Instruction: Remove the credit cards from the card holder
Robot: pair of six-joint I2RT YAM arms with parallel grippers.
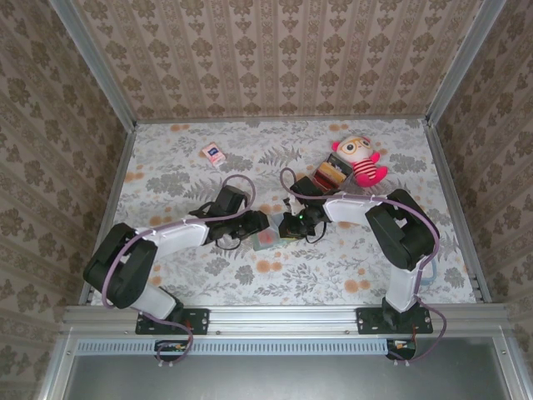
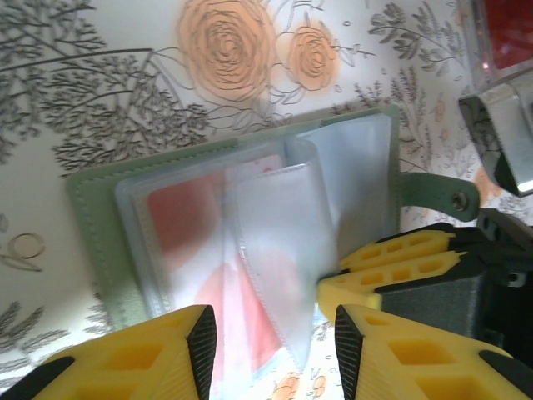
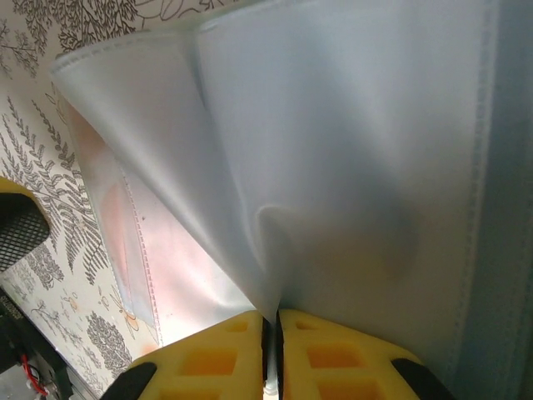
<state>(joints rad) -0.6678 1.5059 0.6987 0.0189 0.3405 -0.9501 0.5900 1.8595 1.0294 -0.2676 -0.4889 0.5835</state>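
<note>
- The card holder [image 1: 268, 239] lies open on the table [image 1: 350, 267], about midway between the left and right edges and nearer the near edge than the far one.
- The right gripper [image 3: 272, 333] has its jaws pressed together on a clear sleeve [image 3: 333, 150] of the holder, which stands raised off the other sleeves.
- The left gripper [image 2: 275, 333] has its jaws spread apart over the holder's sleeves.
- A pinkish-red credit card [image 2: 179, 212] shows through the sleeves, inside the holder.
</note>
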